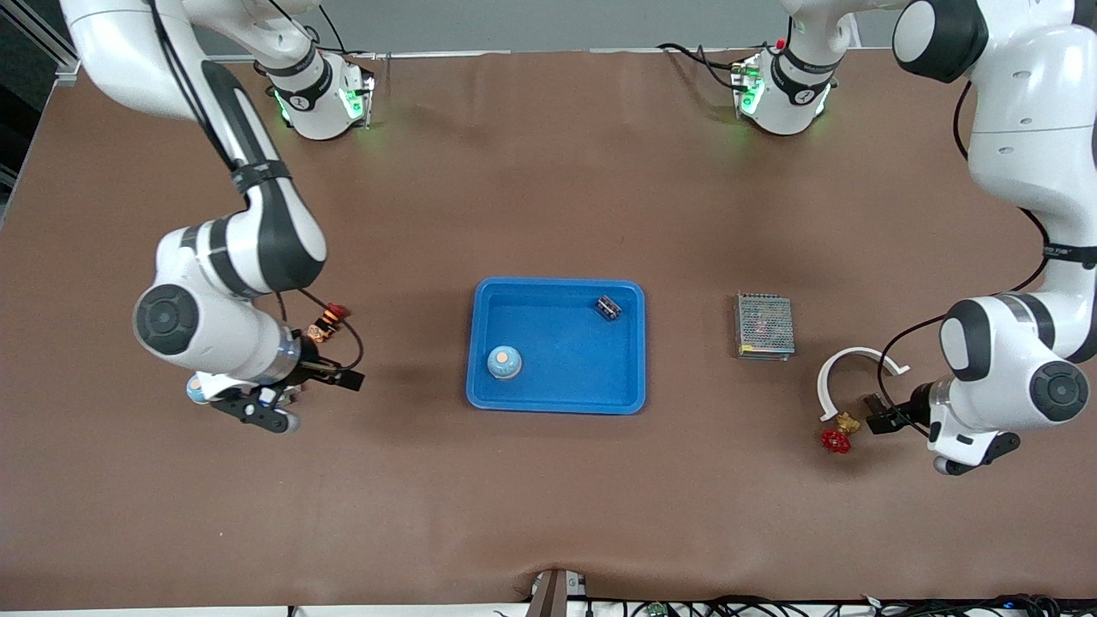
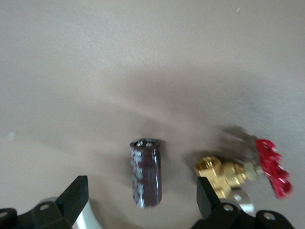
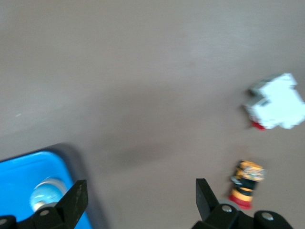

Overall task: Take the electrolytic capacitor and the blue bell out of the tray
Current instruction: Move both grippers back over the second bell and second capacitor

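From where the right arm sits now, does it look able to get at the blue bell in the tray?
Probably yes. The right gripper hangs open over bare table beside the tray, and the blue bell stands alone at that end, nothing covering it.

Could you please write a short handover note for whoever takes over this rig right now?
Left hand: open, just above the electrolytic capacitor, which lies on the table beside the brass valve, at the left arm's end.
Right hand: open, empty, over the table near the tray.
Done: capacitor is out of the tray.
Left: blue bell sits in the tray; a small dark part lies there too.
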Action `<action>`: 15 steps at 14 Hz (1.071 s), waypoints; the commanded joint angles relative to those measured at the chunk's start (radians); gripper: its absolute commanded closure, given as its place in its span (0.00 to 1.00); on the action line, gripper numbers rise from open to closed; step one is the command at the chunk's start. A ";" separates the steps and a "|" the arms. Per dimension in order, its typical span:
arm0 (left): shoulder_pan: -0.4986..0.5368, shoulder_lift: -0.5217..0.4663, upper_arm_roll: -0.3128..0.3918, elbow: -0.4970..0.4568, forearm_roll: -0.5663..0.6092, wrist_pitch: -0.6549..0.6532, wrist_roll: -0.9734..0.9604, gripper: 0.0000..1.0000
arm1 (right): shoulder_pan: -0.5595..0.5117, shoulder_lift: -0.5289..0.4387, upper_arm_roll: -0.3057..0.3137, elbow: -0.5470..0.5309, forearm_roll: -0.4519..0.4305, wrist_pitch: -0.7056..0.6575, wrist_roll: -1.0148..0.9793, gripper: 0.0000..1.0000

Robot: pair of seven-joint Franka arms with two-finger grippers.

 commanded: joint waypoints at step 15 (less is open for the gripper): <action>-0.318 -0.239 -0.104 -0.018 0.007 -0.332 -0.704 0.00 | 0.293 0.284 -0.011 0.157 0.004 0.237 0.295 0.00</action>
